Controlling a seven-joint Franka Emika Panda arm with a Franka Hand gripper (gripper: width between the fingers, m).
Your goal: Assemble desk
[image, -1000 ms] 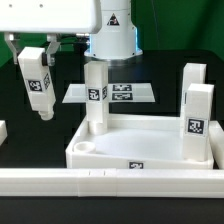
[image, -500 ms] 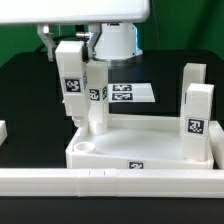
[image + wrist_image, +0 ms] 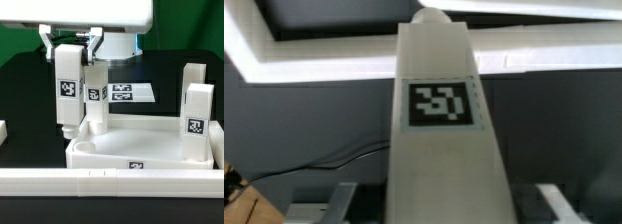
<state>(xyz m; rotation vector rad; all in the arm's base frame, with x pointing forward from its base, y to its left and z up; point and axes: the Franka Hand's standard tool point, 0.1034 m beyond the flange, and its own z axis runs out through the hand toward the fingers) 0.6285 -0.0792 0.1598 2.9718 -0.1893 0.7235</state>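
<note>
The white tray-like tabletop [image 3: 150, 140] lies with its rim up, and three white tagged legs stand in it: one at the far left corner [image 3: 96, 96], two on the exterior view's right [image 3: 197, 122]. My gripper [image 3: 68, 46] is shut on a fourth leg [image 3: 67, 92] and holds it upright in the air. The leg's lower end hangs just left of and above the tabletop's near left round socket [image 3: 87, 148]. In the wrist view the held leg [image 3: 446, 130] fills the middle between my fingers [image 3: 342, 200], over the front border rail.
The marker board [image 3: 130, 93] lies behind the tabletop. A long white border rail [image 3: 110, 182] runs along the front. A small white piece [image 3: 3, 131] sits at the exterior view's left edge. The robot base [image 3: 120, 42] stands at the back.
My gripper has carried the leg from the exterior view's left toward the tabletop's near left corner and raised it slightly. The standing legs have not moved.
</note>
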